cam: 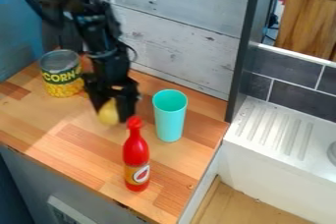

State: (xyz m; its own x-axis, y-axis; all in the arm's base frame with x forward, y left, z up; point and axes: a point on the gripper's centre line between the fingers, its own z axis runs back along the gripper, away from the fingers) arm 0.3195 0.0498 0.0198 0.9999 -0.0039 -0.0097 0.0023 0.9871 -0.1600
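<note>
Showing pale yellow, a rounded object (108, 115) adjoins the pincer (112, 113).

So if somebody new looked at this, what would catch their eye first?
Probably the bright red bottle, upright near the counter's front edge, with the turquoise cup standing just behind it to the picture's right. Next, the black gripper, hanging over the wooden counter right at a rounded yellow object, between the can and the cup.
</note>
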